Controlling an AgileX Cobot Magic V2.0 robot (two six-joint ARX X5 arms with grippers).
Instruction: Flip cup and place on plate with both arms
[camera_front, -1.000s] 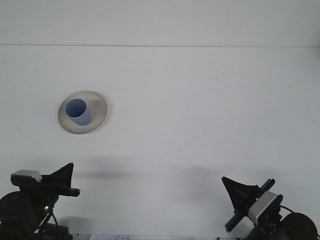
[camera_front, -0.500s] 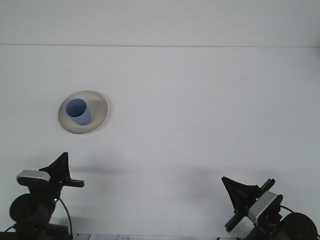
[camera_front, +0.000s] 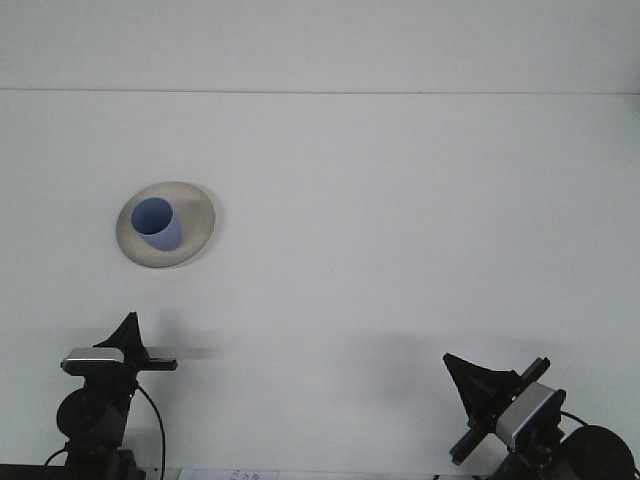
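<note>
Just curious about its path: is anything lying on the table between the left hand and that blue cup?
No. In the front view, only bare white table lies between the left hand and the blue cup, which stands on its plate.

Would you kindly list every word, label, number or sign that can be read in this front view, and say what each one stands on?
None can be read. The blue cup, the plate under it and the white table carry no print or marks. The left gripper and right gripper show no legible label. A pale strip at the bottom edge may hold marks, too small and blurred to read.
</note>
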